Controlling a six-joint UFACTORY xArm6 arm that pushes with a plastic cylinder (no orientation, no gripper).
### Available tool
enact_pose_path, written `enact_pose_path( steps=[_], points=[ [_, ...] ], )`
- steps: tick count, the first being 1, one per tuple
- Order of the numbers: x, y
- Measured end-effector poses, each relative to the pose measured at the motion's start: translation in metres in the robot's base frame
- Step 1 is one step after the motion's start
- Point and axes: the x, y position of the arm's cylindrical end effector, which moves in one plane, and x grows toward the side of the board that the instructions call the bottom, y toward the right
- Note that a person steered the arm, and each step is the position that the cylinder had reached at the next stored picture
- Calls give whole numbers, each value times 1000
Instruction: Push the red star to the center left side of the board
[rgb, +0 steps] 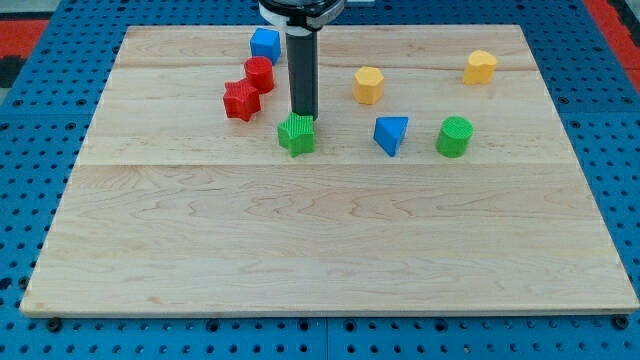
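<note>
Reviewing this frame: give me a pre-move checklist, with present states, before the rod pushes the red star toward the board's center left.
1. Red star block in view: ok.
2. My tip on the star's right side, ready to push toward the view's left: not ok; it sits at the green star block, apart from the red one.
3. Red star free of neighbours: not ok; the red cylinder block touches or nearly touches it.
4. Path to the view's left over the wooden board free of blocks: ok.
5. Tip touching green star: cannot tell.

Setting: pale wooden board (330, 250) of joined planks, on blue perforated surface (30, 160); red perforated patches (20, 35) at top corners
</note>
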Motion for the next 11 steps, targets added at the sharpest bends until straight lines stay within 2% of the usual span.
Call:
enact_pose_path(
  steps=[2,4,6,7,8,9,10,11],
  points=[
    [-23,14],
    [-39,-16],
    [-67,-137],
    [-73,-178],
    [-71,-129],
    [-50,-36],
    [-20,-2],
    [-20,-80]
  ],
)
